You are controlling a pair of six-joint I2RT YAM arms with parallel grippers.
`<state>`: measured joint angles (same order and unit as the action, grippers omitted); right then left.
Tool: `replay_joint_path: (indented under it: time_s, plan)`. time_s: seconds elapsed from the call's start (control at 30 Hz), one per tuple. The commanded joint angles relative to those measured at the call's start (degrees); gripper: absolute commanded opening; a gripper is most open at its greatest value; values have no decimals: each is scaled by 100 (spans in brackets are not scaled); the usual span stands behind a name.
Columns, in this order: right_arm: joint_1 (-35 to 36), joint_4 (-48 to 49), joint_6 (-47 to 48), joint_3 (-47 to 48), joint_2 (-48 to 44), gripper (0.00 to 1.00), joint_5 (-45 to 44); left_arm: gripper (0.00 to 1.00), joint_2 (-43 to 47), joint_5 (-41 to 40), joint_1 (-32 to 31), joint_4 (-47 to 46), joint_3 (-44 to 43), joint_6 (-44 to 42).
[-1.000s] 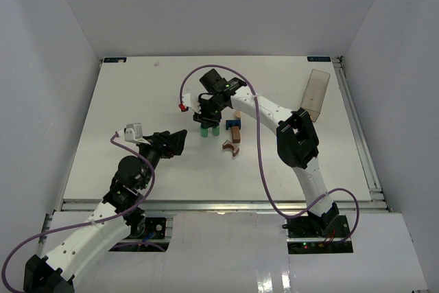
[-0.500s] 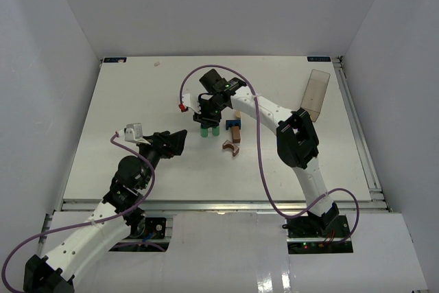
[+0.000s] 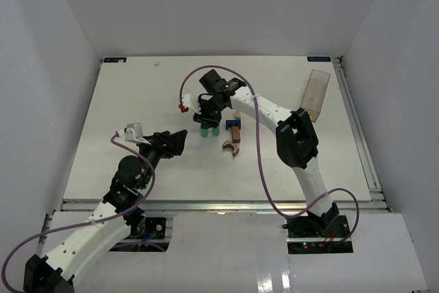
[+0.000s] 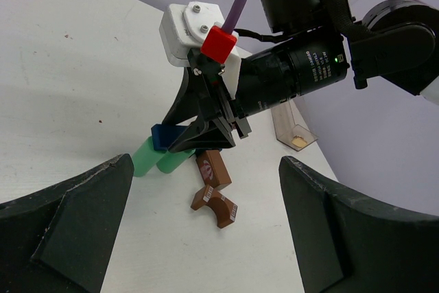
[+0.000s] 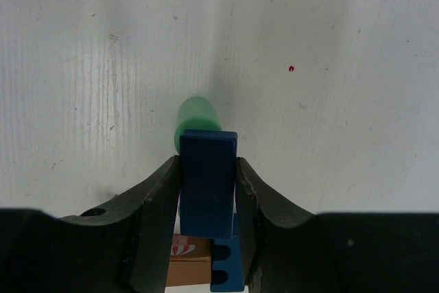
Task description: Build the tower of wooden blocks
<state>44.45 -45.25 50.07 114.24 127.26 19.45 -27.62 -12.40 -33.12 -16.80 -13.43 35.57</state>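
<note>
- Right gripper point(image 5: 208, 164) is clamped on a flat blue block point(image 5: 207, 169), one finger on each long side.
- The block sits over two green cylinders point(image 3: 210, 131) standing side by side mid-table; can't tell if it touches them.
- Brown brick point(image 3: 235, 132) and another blue piece point(image 3: 232, 124) are just right of the cylinders, with the brown arch point(image 3: 231, 147) nearer the arms.
- Left gripper point(image 3: 177, 141) has its fingers wide apart, holds nothing, and points at the stack.

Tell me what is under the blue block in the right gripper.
Two green cylinders stand side by side under the blue block. The right wrist view shows only one of them, because the block covers the other. Whether the block touches them cannot be told.
</note>
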Motion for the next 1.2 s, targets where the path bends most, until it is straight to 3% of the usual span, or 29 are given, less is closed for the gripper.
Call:
replay_joint_path:
  time_s: [0.0, 0.33, 0.9, 0.97, 1.1, 1.13, 1.17]
  plan:
    - [38, 25, -6, 201, 27, 41, -12, 98, 2, 101, -10, -110, -19, -21]
    - [47, 22, -6, 196, 11, 53, -33, 98, -21, 98, -10, -115, -10, -22]
    - [29, 63, -71, 189, -284, 59, -81, 97, -65, 129, -10, -198, 18, -52]
    - [23, 90, -126, 198, -424, 60, -61, 94, -115, 192, -16, -263, 33, -74]
    - [-7, 239, -464, 102, -862, 60, 16, 77, -466, 439, -10, -483, 30, -183]
    - [-27, 321, -558, -7, -1032, 60, -30, 65, -598, 530, -10, -503, -47, -225]
    - [-38, 441, -696, -180, -1184, 60, -72, 43, -810, 652, -13, -476, -162, -283]
